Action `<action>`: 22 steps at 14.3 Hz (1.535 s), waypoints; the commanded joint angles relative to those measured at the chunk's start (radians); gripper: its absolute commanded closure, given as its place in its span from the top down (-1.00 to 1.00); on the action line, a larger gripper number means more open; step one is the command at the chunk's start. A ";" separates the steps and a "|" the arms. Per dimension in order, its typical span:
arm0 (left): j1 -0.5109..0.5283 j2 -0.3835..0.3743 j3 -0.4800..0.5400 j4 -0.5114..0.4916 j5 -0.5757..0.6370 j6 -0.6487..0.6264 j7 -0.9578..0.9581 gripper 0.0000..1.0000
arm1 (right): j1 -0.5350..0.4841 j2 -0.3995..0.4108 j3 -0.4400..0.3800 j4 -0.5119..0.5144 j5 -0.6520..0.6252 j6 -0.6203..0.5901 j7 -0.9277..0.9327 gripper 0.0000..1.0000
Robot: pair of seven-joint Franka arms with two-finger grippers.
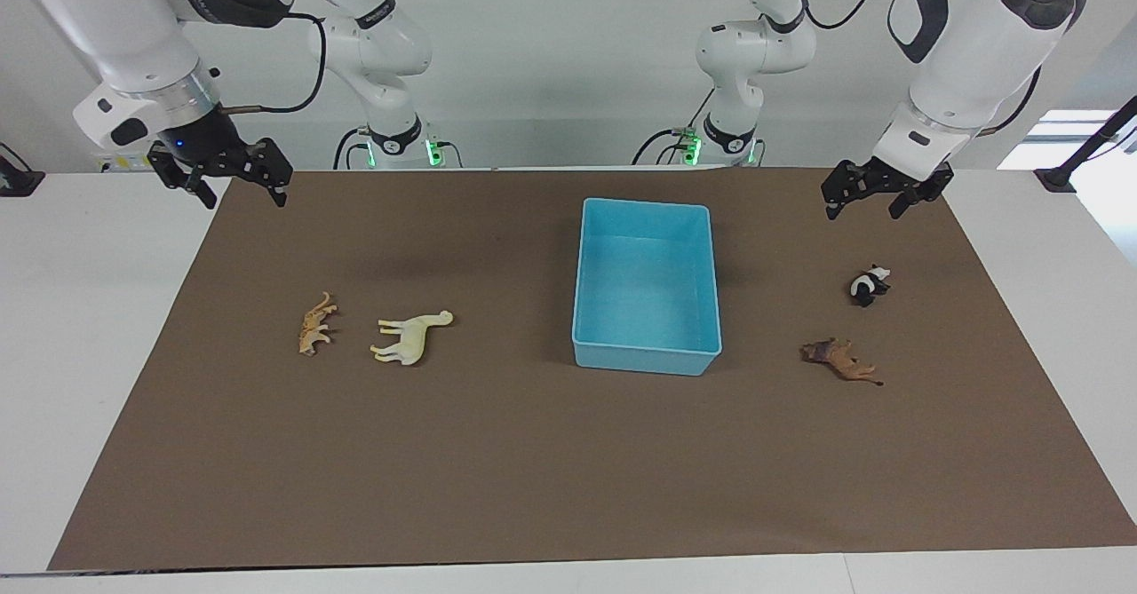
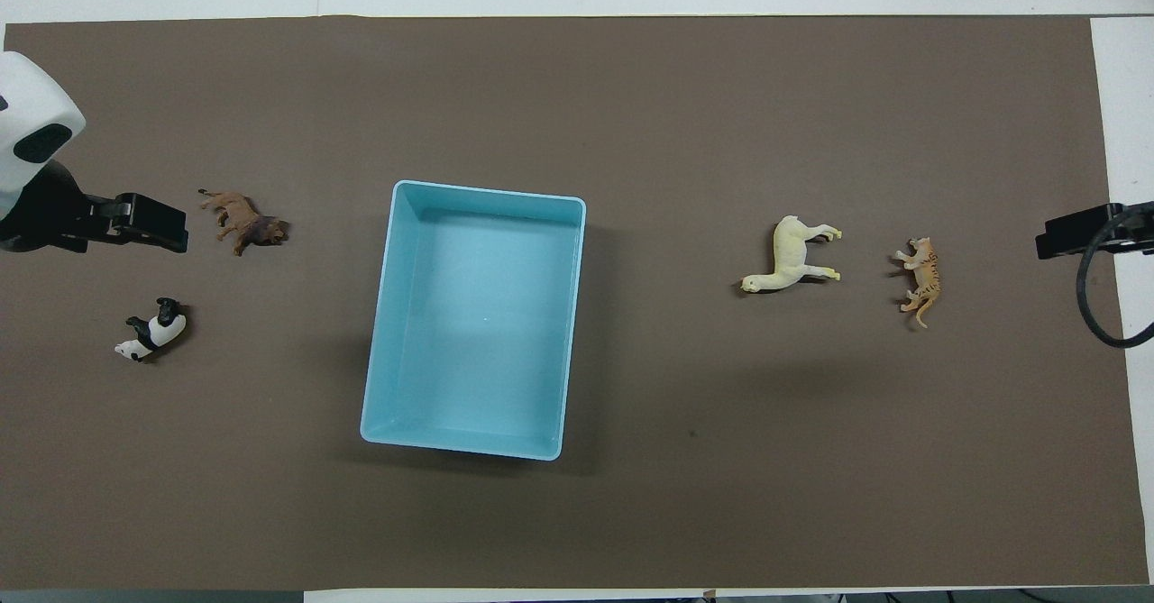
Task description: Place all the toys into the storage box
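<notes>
Left gripper (image 1: 875, 194): raised over the brown mat (image 1: 533, 470) at the left arm's end of the table, fingers spread wide, holding nothing and touching nothing; the panda (image 1: 870, 285) and the dark brown figurine (image 1: 838, 360) lie on the mat below and apart from it. Right gripper (image 1: 231, 177): raised over the mat's edge at the right arm's end, fingers likewise spread wide, empty, in contact with nothing. Storage box (image 1: 646, 359): light blue, rectangular, low-walled, sitting on the mat between the two pairs of toys, somewhat toward the left arm's end; no figurine inside. Cream long-necked figurine (image 1: 410, 336): on its side on the mat toward the right arm's end, well apart from the box. Tan-orange spotted figurine (image 1: 314, 325): on its side just beside the cream one, closer to the right arm's end. Panda: on the mat nearer to the robots than the dark brown figurine. Dark brown figurine: on its side, near the panda, apart from the box. All four toys lie outside the box.
</notes>
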 commanded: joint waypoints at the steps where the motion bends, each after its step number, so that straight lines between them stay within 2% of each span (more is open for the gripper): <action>1: 0.033 -0.047 0.007 -0.201 -0.003 0.261 -0.016 1.00 | -0.004 -0.065 0.004 -0.121 0.002 0.106 -0.020 1.00; 3: 0.051 0.001 0.007 -0.223 -0.003 0.345 -0.019 1.00 | -0.004 -0.055 0.004 -0.149 0.002 0.135 -0.031 1.00; 5: 0.073 0.047 0.007 -0.243 -0.003 0.425 -0.045 1.00 | -0.004 -0.020 0.004 -0.212 0.002 0.275 -0.039 1.00; 8: 0.073 0.111 0.009 -0.337 -0.003 0.630 -0.264 1.00 | -0.006 0.091 0.004 -0.249 0.002 0.442 -0.040 1.00; 11: 0.124 0.140 0.006 -0.443 -0.003 0.816 -0.294 1.00 | -0.007 0.181 0.004 -0.253 0.002 0.551 -0.065 1.00; 14: 0.124 0.197 0.007 -0.455 -0.003 0.876 -0.298 1.00 | -0.007 0.244 0.004 -0.313 0.002 0.708 -0.070 1.00; 16: 0.127 0.228 0.007 -0.454 -0.003 0.912 -0.303 1.00 | -0.006 0.255 0.004 -0.348 0.002 0.736 -0.068 1.00; 19: 0.121 0.263 0.006 -0.438 -0.003 0.985 -0.418 1.00 | -0.016 0.244 0.004 -0.422 0.002 0.740 -0.080 1.00; 22: 0.113 0.292 0.006 -0.424 -0.005 0.999 -0.452 1.00 | -0.024 0.229 0.004 -0.465 0.002 0.741 -0.103 1.00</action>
